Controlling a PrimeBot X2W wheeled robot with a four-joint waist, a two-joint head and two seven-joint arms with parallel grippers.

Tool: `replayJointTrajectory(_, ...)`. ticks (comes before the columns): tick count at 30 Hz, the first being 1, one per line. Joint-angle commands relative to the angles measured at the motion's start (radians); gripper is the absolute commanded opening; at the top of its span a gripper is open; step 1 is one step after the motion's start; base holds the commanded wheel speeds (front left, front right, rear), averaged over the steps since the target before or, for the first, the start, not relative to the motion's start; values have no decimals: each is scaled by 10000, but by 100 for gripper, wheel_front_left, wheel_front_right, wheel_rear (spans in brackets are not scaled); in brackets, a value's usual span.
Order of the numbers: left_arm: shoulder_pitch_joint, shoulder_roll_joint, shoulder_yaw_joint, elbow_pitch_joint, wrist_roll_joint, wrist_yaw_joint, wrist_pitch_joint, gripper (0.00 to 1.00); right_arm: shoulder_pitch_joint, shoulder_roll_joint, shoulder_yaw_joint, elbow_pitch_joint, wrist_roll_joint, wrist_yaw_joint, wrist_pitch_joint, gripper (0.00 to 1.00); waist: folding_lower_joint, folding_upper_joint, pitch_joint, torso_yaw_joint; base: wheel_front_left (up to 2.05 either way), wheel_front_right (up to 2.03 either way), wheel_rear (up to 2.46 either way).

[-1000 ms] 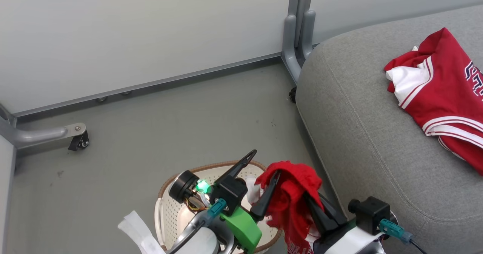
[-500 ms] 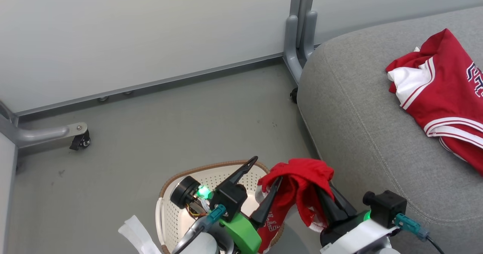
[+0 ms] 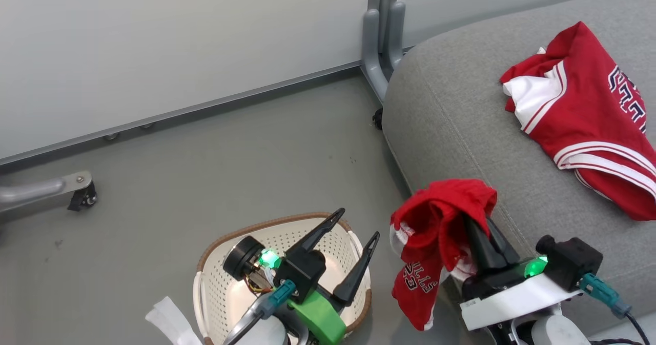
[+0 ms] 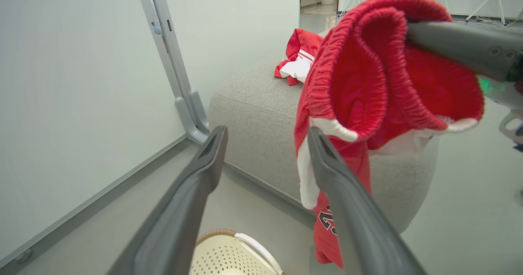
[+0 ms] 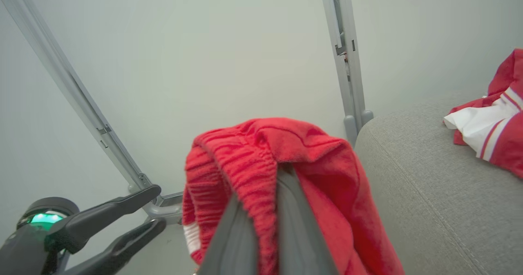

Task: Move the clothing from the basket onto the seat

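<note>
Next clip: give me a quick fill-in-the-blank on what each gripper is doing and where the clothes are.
1. The right gripper is ____ on the red shorts.
2. The left gripper, jaws ____, hovers over the basket.
3. ____ garment, a red jersey, lies on the seat.
Missing words: shut; open; One.

Shorts (image 3: 435, 217): red cloth, nappy, ribbed gathered waistband. Jersey (image 3: 579, 109): smoother red cloth. Seat (image 3: 451, 109): grey woven fabric, matt, coarse. Basket (image 3: 205, 293): cream perforated plastic, faint gloss, brown woven-look rim. Floor (image 3: 230, 150): smooth, matt. Left end effector (image 3: 359, 223): fingers dark matt plastic.
</note>
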Motion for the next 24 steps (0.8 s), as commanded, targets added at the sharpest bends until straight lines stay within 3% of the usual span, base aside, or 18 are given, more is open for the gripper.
replayJointTrajectory(1,88,99,68,-82,33,10,-33,100,-88,-35,-105,-208,-88,-11,-2,0,0,0,271,-439,0,0,0)
replayJointTrajectory(14,-105,342,195,-494,-117,-386,-95,100,295,-139,-972,-1902,-344,-11,-1,0,0,0,1060,-2640,0,0,0)
replayJointTrajectory(24,-446,654,-117,-584,-73,-621,61,100,645,110,-1457,-2392,-289,-11,-1,0,0,0,1692,-4069,0,0,0)
